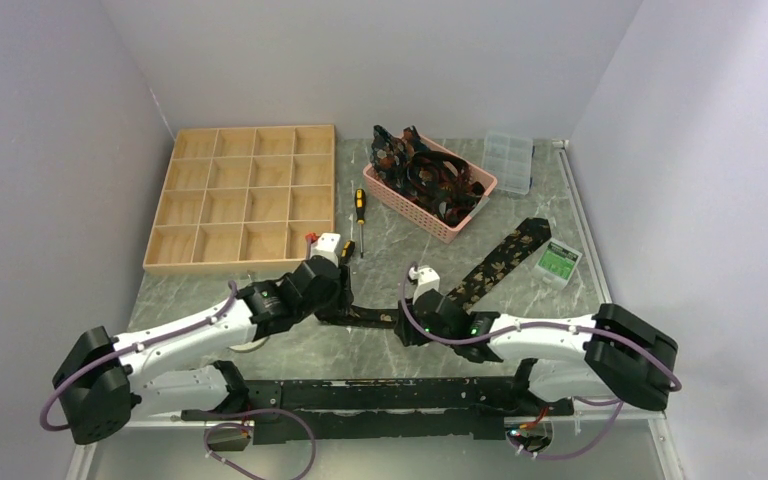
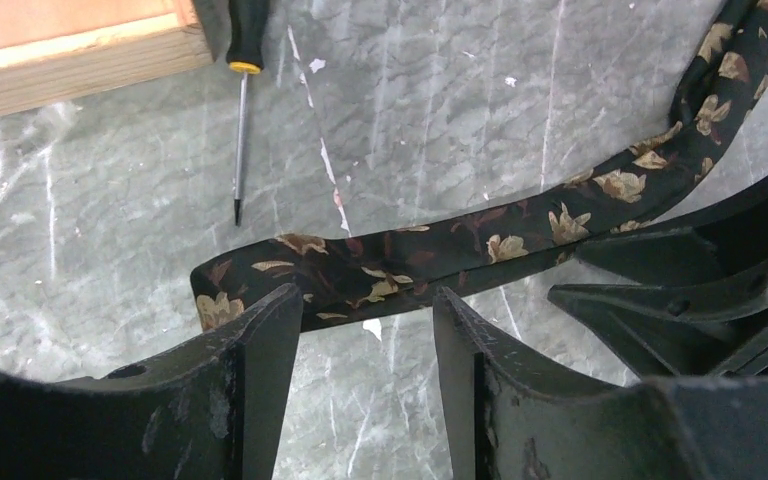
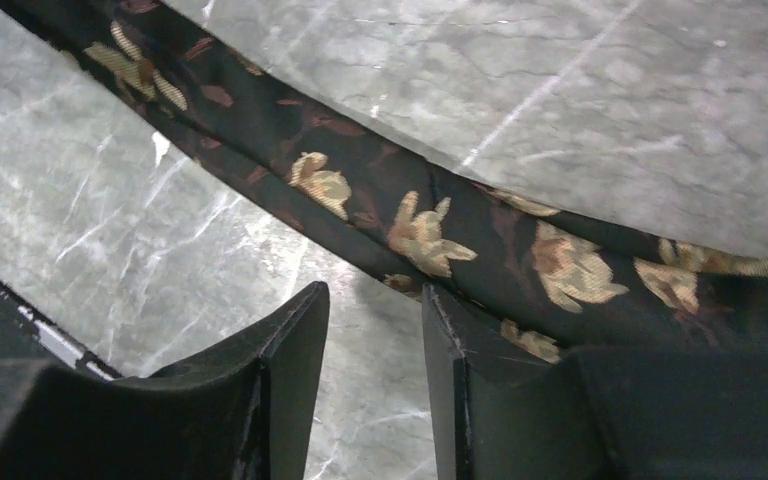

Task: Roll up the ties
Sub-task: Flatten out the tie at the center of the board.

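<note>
One black tie [image 1: 495,262] with tan-gold flowers lies flat on the marble table, wide pointed end at the far right, narrow end near the left arm. In the left wrist view the tie's [image 2: 440,250] blunt narrow end lies just past my left gripper [image 2: 368,295], which is open with only bare table between its fingers. My right gripper [image 3: 374,290] is open too, its right finger [image 3: 480,370] against the near edge of the tie [image 3: 420,235], nothing between its jaws. In the top view the left gripper [image 1: 345,300] and right gripper [image 1: 415,322] stand over the tie's narrow part. More ties [image 1: 430,175] fill a basket.
The pink basket [image 1: 405,205] stands at the back centre. A wooden compartment tray [image 1: 245,195] is at the back left, with a screwdriver [image 1: 360,215] between them. A clear plastic box [image 1: 508,160] and a small green-white packet [image 1: 560,262] sit at the right.
</note>
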